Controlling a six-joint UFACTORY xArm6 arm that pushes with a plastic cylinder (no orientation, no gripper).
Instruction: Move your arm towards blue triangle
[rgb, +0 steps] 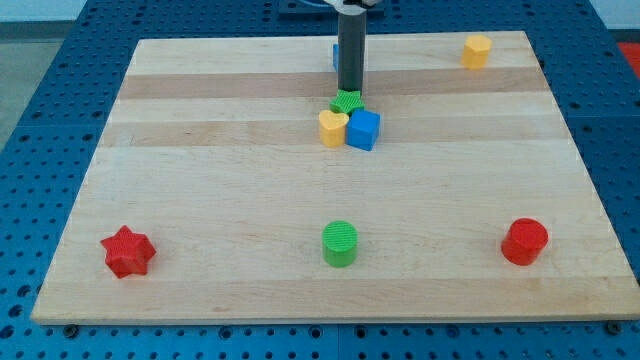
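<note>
My tip (349, 90) is at the top middle of the wooden board (200, 150), just above a green block (347, 101) of unclear shape. A sliver of a blue block (335, 55), apparently the blue triangle, shows just left of the rod, mostly hidden behind it. Below the tip, the green block, a yellow heart (332, 128) and a blue cube (364, 130) sit packed together.
A yellow block (477, 50) is at the top right. A red star (127, 251) is at the bottom left, a green cylinder (340, 243) at the bottom middle, a red cylinder (524, 241) at the bottom right.
</note>
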